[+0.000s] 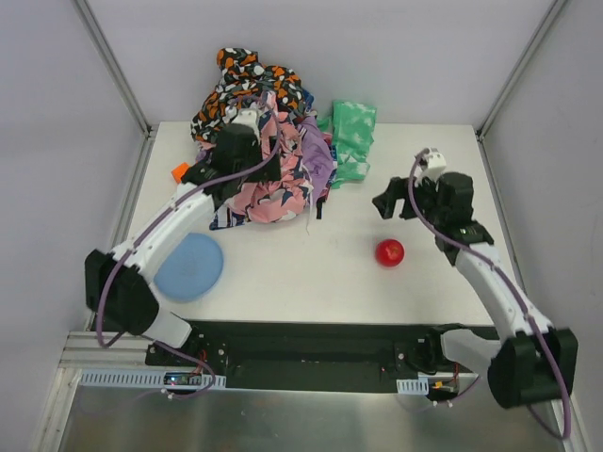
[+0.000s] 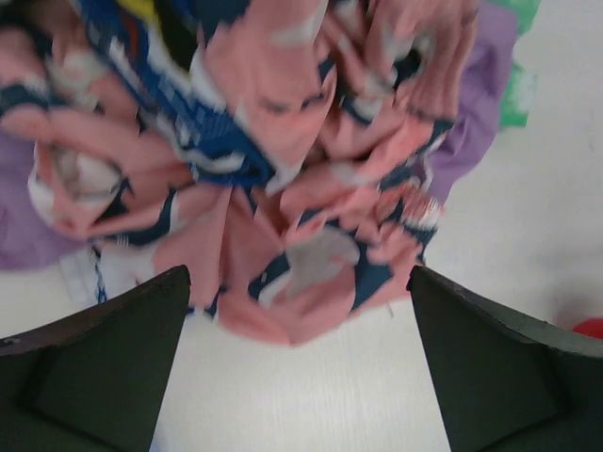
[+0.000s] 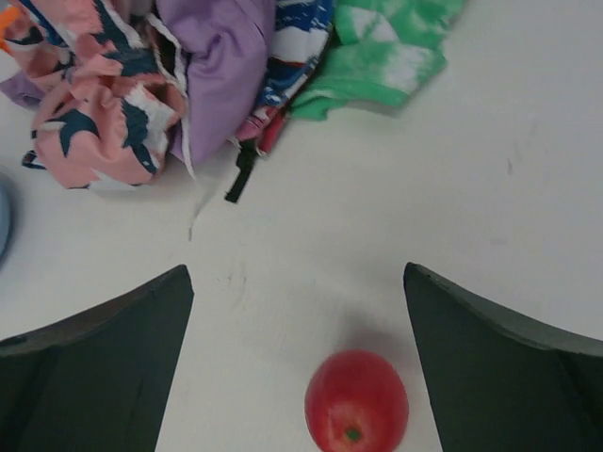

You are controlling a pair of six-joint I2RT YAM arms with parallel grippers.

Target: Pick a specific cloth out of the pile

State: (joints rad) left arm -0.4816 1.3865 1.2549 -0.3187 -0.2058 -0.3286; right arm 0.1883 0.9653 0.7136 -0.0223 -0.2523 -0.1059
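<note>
- Top external view, far left: a flat blue disc (image 1: 188,267) lies on the white table (image 1: 311,282) beside the left arm, and a small orange item (image 1: 179,171) sits at the heap's left edge.
- The left gripper (image 1: 226,184) is at the front left of the pile (image 1: 247,89), a heap of black spotted, navy and pink flowered fabric at the back of the table.
- In the left wrist view, the left gripper (image 2: 300,282) has its fingers (image 2: 94,377) spread wide with nothing clamped. The pink flowered cloth (image 2: 311,188) bunches just ahead of them.
- The purple cloth (image 1: 318,160) lies on the right side of the pile, partly under the pink fabric and draping down to the table. It shows at both edges of the left wrist view (image 2: 480,94) and upper left in the right wrist view (image 3: 221,75).
- A mint-green cloth (image 1: 353,137) lies just right of it, touching the heap.
- A red ball (image 1: 389,252) sits alone on the table, apart from the pile.
- The right gripper (image 1: 396,205) hangs near the ball, its jaws wide apart and empty, with the ball (image 3: 356,400) low between them in the right wrist view.
</note>
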